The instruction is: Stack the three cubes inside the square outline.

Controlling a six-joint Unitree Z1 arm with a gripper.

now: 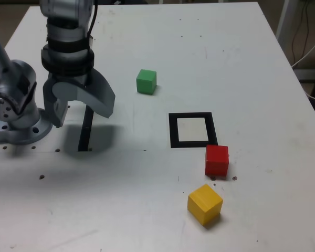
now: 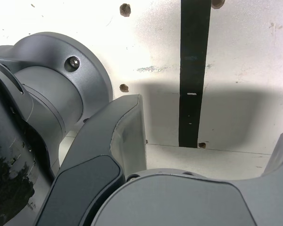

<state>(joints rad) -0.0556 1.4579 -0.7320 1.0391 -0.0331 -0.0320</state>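
- Claw (image 1: 83,121): hanging above the worktop (image 1: 115,210), its jaws standing wide open and holding nothing; both fingers pointing down.
- Black strip (image 1: 85,134): lying flat below the claw, its long axis running from near to far in the exterior view.
- Green cube (image 1: 146,82): resting on the worktop between claw and outline, farther back than both cubes below; sitting slightly turned, one side appearing much broader than the other.
- Outline (image 1: 174,131): lying flat, its near and far edges running across the exterior view, its side edges running away from the camera.
- Red cube (image 1: 217,161): sitting just beside the outline's near right corner in the exterior view, one face pointing almost squarely at the camera.
- Yellow cube (image 1: 205,205): resting nearest the exterior camera, near the red one, turning an upright edge toward the view's bottom, two side faces slanting away.
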